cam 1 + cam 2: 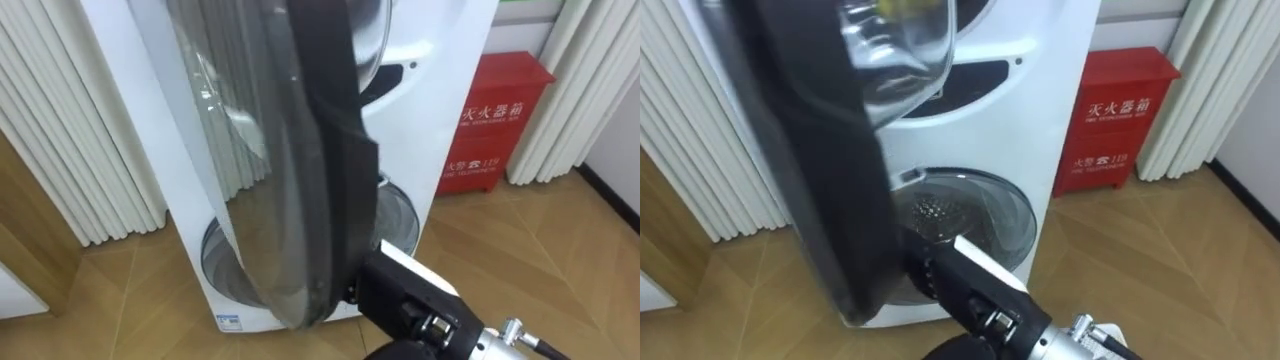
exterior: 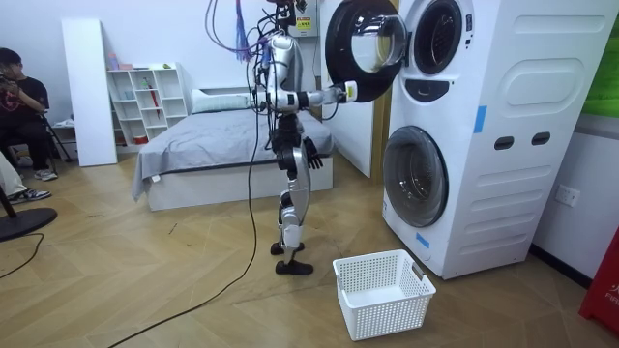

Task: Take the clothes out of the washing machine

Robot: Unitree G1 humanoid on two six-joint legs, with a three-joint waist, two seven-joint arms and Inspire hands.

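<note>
The upper washing machine (image 2: 455, 39) has its round door (image 2: 360, 48) swung open toward me. Seen edge-on, the door (image 1: 300, 160) has a dark rim and a clear glass bowl. My right arm reaches up from the lower right to the door's lower edge, where my right hand (image 1: 930, 268) lies against the rim with its fingers hidden behind it. My left hand (image 2: 311, 155) hangs by my hip with relaxed fingers. The drum opening is dark and I just see yellow clothes through the door glass. I stand upright, one step from the stacked machines.
The lower washer's door (image 2: 416, 176) is shut. A white laundry basket (image 2: 382, 290) sits on the wood floor before it. A red cabinet (image 1: 495, 120) and pale curtains stand behind the machines. A bed (image 2: 213, 145) and a seated person (image 2: 24, 111) are at the room view's left.
</note>
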